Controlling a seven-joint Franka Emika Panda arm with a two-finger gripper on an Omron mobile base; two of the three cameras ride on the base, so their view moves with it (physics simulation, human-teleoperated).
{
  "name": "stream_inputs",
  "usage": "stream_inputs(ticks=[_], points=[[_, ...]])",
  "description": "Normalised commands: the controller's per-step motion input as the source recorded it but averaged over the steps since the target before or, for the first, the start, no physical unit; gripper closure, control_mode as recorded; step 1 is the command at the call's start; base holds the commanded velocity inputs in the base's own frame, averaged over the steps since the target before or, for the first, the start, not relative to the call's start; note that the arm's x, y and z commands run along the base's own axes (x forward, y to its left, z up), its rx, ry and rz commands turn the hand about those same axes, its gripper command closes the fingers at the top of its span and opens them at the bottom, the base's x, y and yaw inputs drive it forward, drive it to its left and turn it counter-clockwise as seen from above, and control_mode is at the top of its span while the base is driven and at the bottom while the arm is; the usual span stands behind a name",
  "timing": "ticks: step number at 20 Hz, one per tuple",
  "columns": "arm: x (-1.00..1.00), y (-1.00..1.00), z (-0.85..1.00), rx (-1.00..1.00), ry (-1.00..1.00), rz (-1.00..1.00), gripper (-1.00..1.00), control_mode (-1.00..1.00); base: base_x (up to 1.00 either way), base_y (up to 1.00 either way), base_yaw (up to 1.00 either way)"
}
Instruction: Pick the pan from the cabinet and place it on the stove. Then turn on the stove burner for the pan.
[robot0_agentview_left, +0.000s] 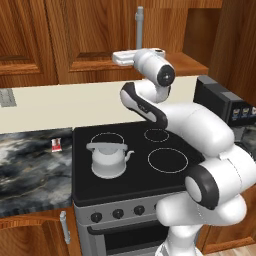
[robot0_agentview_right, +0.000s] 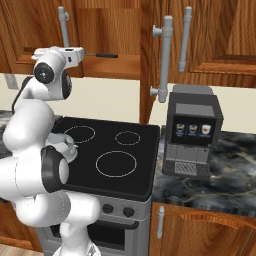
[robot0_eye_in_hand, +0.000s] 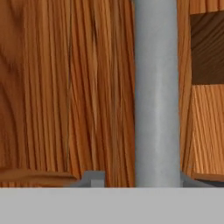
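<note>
The gripper (robot0_eye_in_hand: 140, 177) is up at the cabinet (robot0_agentview_left: 95, 35), with its jaws partly open around the grey bar handle (robot0_eye_in_hand: 157, 109). One tip looks to touch the bar and the other stands a little off, so I judge nothing is firmly held yet. Of the pan (robot0_agentview_right: 102, 55) I see only the thin dark handle, on the cabinet shelf just beside the hand. It should centre the bar, close fully, then pull along the door's arc.
</note>
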Motion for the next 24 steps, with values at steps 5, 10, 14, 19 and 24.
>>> stream_inputs(ticks=[5, 10, 14, 19, 24], points=[[0.16, 0.05, -0.15, -0.18, 0.00, -0.05, 1.00, -1.00, 0.00, 0.00, 0.00], [-0.04, 0.02, -0.03, -0.08, 0.00, -0.05, 1.00, -1.00, 0.00, 0.00, 0.00], [-0.47, 0.04, 0.00, 0.00, 0.00, 0.00, 1.00, -1.00, 0.00, 0.00, 0.00], [-0.76, 0.12, 0.00, 0.00, 0.00, 0.00, 1.00, -1.00, 0.00, 0.00, 0.00], [-0.85, 0.23, 0.00, 0.00, 0.00, 0.00, 1.00, -1.00, 0.00, 0.00, 0.00]])
